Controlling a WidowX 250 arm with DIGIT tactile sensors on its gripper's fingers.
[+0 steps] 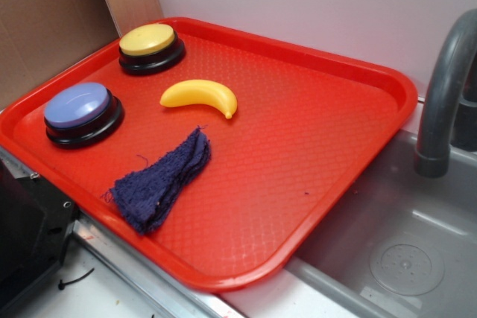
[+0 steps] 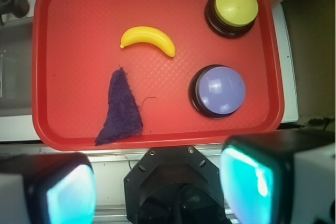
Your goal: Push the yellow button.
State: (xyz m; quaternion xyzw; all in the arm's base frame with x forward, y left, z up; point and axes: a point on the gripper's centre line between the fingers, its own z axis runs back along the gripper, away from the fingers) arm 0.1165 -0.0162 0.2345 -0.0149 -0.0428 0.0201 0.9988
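While the hand [image 2: 157, 190] hangs released w/ fingers [image 2: 252, 182] spread wide, well above the tray [image 1: 358, 72], the yellow button [image 1: 147, 39] sits in a far tray corner: domed yellow top, black round base, nothing touching it. Count: 2 buttons, 1 banana, 1 cloth, 1 tray. Blue-lavender button [image 1: 77, 106] stands near it along the same tray edge. Toy banana [image 1: 200, 96] lies mid-tray, dark blue cloth [image 1: 160, 182] just in front of it. Grey faucet [image 1: 446, 87] and sink [image 1: 395, 258] are beside the tray.
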